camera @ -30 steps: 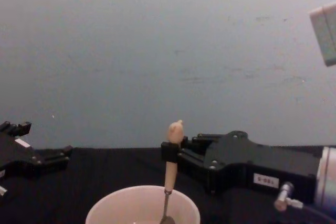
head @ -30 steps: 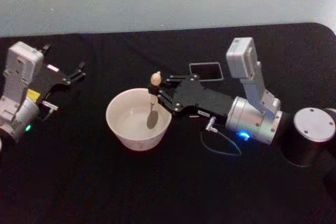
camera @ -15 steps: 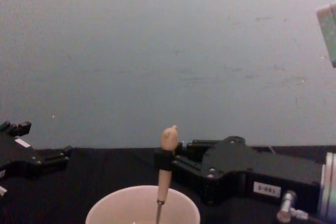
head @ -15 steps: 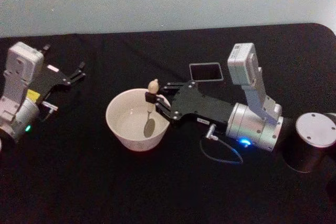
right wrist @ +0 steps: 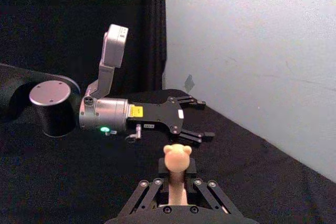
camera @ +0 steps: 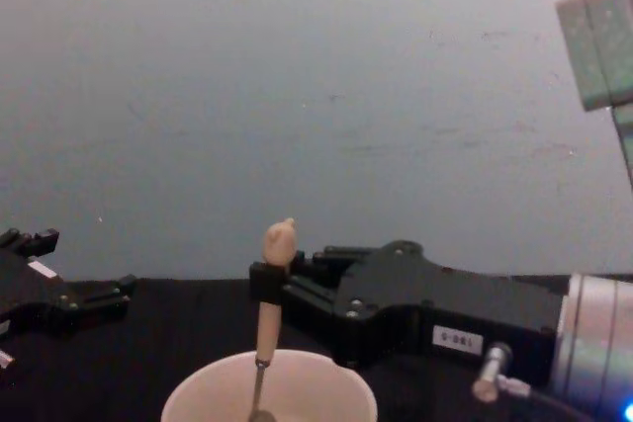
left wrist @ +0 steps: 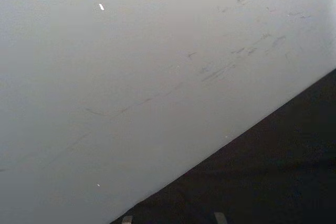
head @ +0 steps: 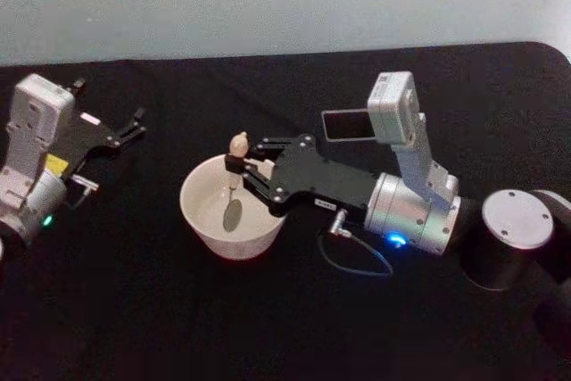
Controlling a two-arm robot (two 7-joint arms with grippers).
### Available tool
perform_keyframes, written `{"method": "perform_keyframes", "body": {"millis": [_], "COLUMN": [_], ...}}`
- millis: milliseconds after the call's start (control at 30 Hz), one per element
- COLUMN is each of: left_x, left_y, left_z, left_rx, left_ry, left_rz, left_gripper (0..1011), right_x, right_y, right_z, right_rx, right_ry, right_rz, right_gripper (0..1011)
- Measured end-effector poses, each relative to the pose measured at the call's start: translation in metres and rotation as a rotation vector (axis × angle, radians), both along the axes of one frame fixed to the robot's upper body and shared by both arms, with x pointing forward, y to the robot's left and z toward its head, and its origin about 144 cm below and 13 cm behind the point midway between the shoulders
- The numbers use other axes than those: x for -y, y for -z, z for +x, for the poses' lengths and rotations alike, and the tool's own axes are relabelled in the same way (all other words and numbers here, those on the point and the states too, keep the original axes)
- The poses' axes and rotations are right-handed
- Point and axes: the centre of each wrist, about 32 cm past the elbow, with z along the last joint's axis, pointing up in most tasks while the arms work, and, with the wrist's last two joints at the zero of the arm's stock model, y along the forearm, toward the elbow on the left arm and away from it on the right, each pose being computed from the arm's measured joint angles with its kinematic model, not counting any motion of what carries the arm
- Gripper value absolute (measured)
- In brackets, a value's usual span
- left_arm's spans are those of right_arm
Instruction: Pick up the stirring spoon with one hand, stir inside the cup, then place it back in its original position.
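The wide cream cup [head: 234, 243] stands at the table's middle, its rim low in the chest view [camera: 316, 382]. My right gripper [head: 237, 165] reaches over it from the right and is shut on the stirring spoon [head: 231, 211]. The spoon stands nearly upright, its beige handle [camera: 268, 308] pinched just under the animal-head knob [right wrist: 177, 156] and its dark bowl down inside the cup. Behind the right arm sits the dark square holder [head: 346, 125]. My left gripper [head: 111, 113] rests open at the far left, apart from everything, its open fingers [right wrist: 202, 137] also seen from the right wrist.
A black cloth covers the table [head: 178, 327], with a pale wall behind. The right arm's black base cylinder [head: 510, 238] stands at the right. A thin cable loop [head: 357, 260] hangs under the right wrist. Bare cloth lies in front of the cup.
My right gripper has carried the spoon leftward across the cup, from its right side to about its middle. The left arm has not moved.
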Motion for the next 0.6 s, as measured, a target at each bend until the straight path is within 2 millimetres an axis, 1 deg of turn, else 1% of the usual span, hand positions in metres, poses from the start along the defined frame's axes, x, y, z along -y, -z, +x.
{"method": "perform_keyframes", "body": {"millis": [367,600], "left_x": [0.000,0.000], "left_y": [0.000,0.000], "left_z": [0.000,0.000], "left_rx": [0.000,0.000], "left_ry": [0.000,0.000], "left_rz": [0.000,0.000], "left_gripper": [1001,1001], "right_x": [-0.007,-0.007], "right_y": [0.002,0.002], "right_z": [0.008,0.013], "right_rx": [0.012,0.016], "right_ry": [0.018,0.038], "right_rz": [-0.008,-0.009], "right_gripper": [171,171]}}
